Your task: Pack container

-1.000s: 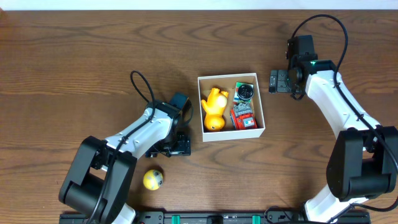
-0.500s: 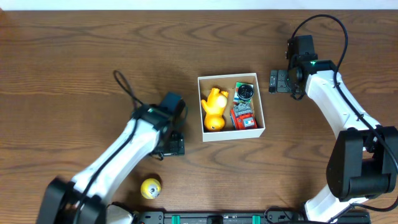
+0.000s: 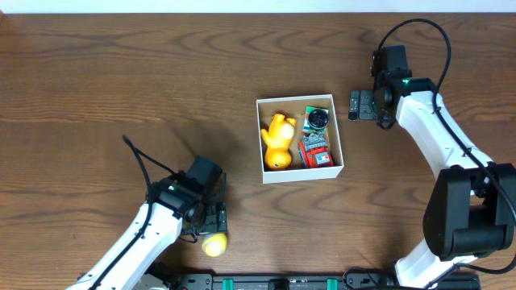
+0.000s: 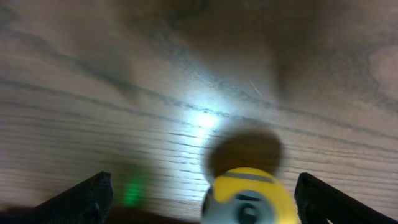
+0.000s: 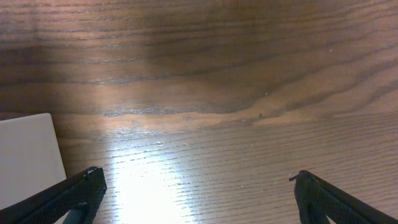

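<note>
The container (image 3: 260,142) is seen near the middle of the desk (image 3: 121,80), with a yellow duck (image 3: 276,141) and a red toy (image 3: 316,151) lying inside it. The right gripper (image 3: 355,105) is held just beside the container's upper right corner, fingers spread wide over bare wood. Well apart, at the desk's near edge, the left gripper (image 3: 213,234) is lowered over a yellow ball (image 3: 214,244). Its fingers are apart with the ball (image 4: 250,198) below them, and no contact can be made out.
</note>
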Available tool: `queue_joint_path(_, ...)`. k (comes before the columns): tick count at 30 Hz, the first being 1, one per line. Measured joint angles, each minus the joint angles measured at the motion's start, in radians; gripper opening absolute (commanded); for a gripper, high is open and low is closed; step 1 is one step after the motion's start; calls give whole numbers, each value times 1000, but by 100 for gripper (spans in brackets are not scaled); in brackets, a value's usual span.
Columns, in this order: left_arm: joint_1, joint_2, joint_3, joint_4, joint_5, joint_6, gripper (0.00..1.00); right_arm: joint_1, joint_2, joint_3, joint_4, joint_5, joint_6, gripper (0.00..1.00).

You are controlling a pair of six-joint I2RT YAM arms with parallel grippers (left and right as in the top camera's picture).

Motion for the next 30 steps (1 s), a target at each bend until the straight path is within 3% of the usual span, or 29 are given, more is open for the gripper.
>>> queue_joint_path(7,-24,0,-8,56,71,6,94,0,0,0,0,0,0,99)
queue_joint_path(20,-208,6,-8,165,131,-19,94,0,0,0,0,0,0,99)
queue_joint_path(30,-314,177,-8,189,138,-45,93,0,0,0,0,0,0,99)
